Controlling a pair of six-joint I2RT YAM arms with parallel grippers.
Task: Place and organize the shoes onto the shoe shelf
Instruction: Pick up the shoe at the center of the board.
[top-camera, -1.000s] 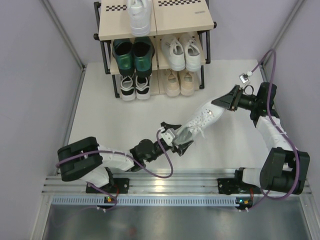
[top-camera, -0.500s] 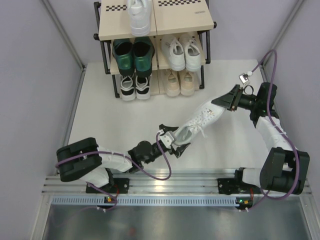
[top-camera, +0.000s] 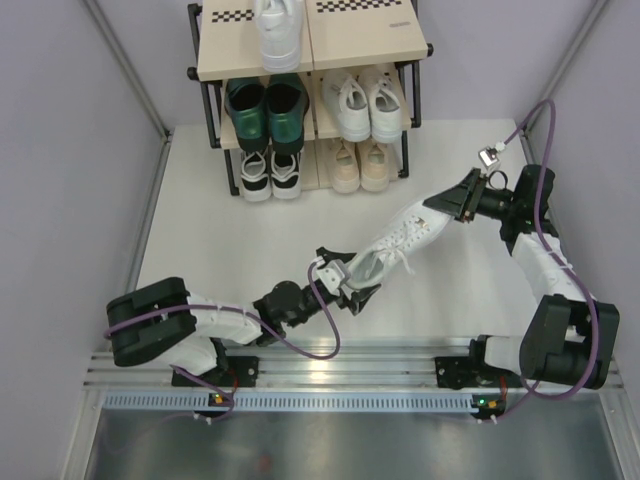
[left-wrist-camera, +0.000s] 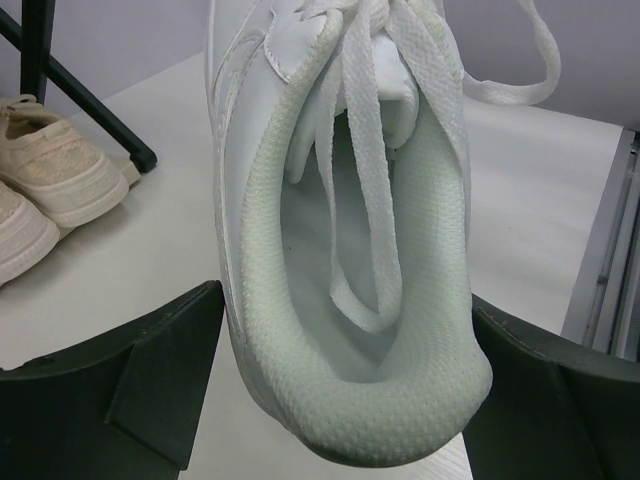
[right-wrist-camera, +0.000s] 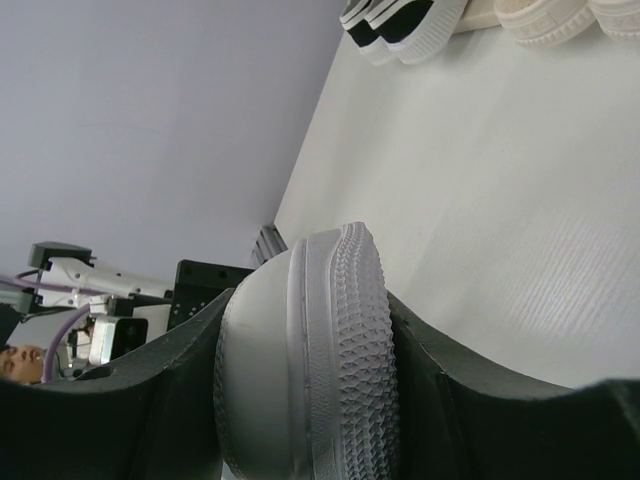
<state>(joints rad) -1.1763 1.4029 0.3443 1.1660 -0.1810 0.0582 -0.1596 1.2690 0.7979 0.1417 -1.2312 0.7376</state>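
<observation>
barely anything moves: the left gripper (top-camera: 347, 279) stays spread around the white sneaker's (top-camera: 398, 243) heel mid-frame and the right gripper (top-camera: 447, 207) stays clamped on its toe, so the handover looks unfinished.

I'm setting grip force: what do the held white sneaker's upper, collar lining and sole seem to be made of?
Sneaker: the upper looks like smooth white leather or faux leather, with stitched panels and a faint sheen. Collar lining: soft mesh fabric, with a visible knit texture. Sole: probably rubber, matte, with a moulded ribbed tread.
</observation>
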